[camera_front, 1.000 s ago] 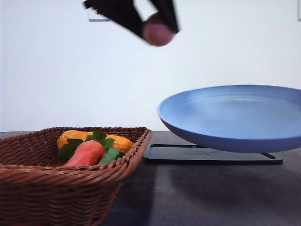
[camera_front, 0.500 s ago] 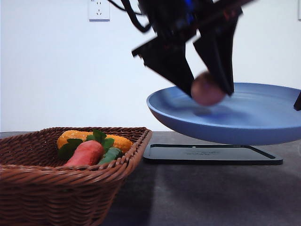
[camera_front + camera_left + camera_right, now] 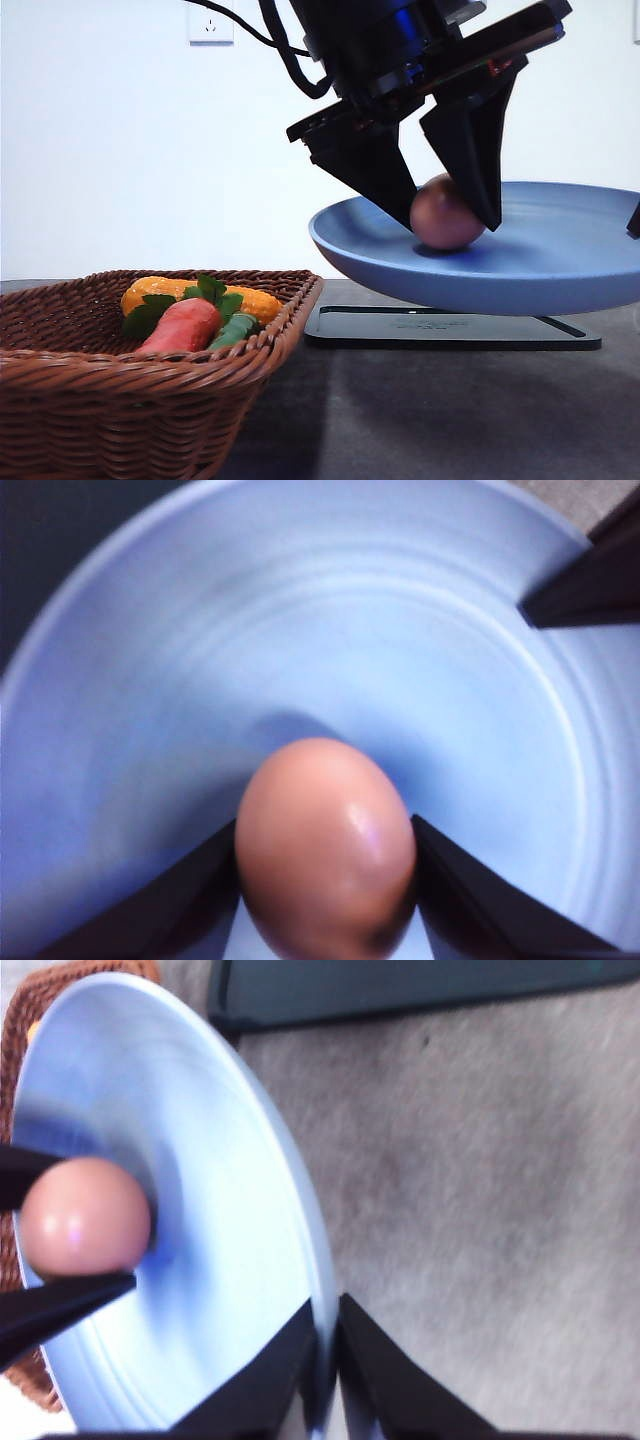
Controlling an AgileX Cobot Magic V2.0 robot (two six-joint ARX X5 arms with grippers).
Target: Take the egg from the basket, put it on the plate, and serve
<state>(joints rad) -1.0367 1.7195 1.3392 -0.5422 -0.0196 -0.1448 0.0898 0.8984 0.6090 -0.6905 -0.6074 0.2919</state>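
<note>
White wall behind; at frame centre the left gripper (image 3: pixel 447 222) clamps the egg (image 3: pixel 445 213) against the raised plate (image 3: pixel 560 270), whose rim the right gripper (image 3: pixel 327 1360) pinches.

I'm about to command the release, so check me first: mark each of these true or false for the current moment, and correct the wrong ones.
1. The egg sits between the left gripper's fingers, down on the plate. True.
2. The plate lies flat on the black tray. False: it is held above the tray, its rim pinched by the right gripper.
3. The basket holds a carrot. True.
4. The left gripper has let go and moved clear of the egg. False: both fingers flank the egg closely.
5. A second egg lies in the basket. False: only vegetables can be seen there.
</note>
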